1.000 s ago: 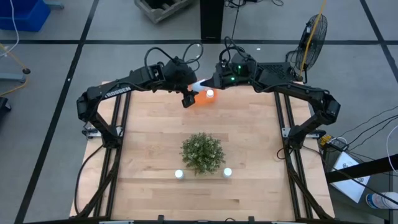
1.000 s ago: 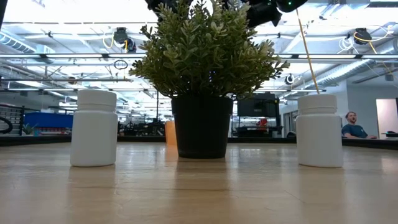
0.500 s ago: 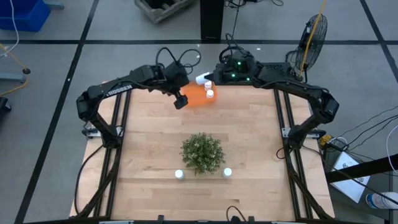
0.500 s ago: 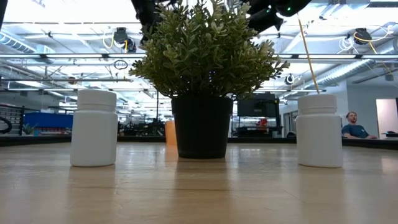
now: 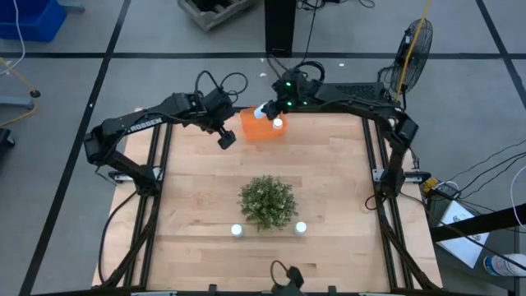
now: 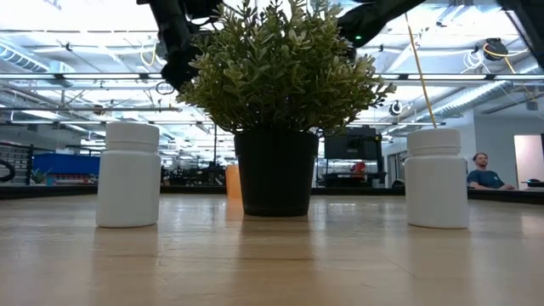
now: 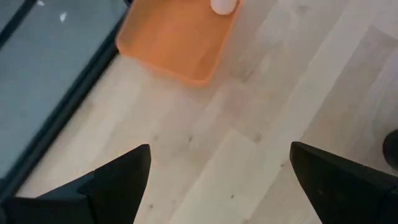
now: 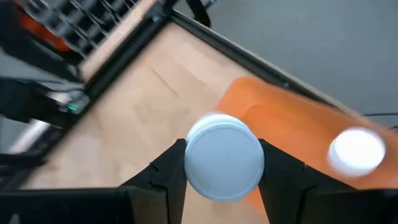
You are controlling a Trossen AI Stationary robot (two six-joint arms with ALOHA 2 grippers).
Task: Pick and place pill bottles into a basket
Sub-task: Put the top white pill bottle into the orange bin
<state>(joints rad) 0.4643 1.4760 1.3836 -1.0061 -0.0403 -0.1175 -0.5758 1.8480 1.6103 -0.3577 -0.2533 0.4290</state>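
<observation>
The orange basket (image 5: 258, 127) stands at the table's far edge with one white pill bottle (image 5: 278, 124) inside. My right gripper (image 5: 261, 110) is shut on another pill bottle (image 8: 224, 155) over the basket's far left part. My left gripper (image 5: 226, 138) is open and empty, just left of the basket, above the table; the basket shows ahead of it (image 7: 177, 37). Two more pill bottles (image 5: 237, 231) (image 5: 301, 228) stand upright on the table in front of the green plant (image 5: 268, 201). A fifth bottle is not in view. My right gripper pinches the pill bottle between its two fingers, one on each side of the bottle's body (image 8: 186, 163). The cap (image 8: 224, 152) faces back toward the wrist camera. The arm comes from the table's right. The bottle is lifted clear, above the basket (image 8: 292, 121).
The potted plant (image 6: 280, 102) stands mid-table between the basket and the two near bottles (image 6: 127, 174) (image 6: 436, 177). Bare wood lies to the left and right of the plant. A person sits in the room beyond the table (image 6: 483, 170).
My left gripper has drawn away from the basket toward the table's left edge and a little nearer, still open. My right gripper, still holding its bottle, has turned at the wrist above the basket's far side.
</observation>
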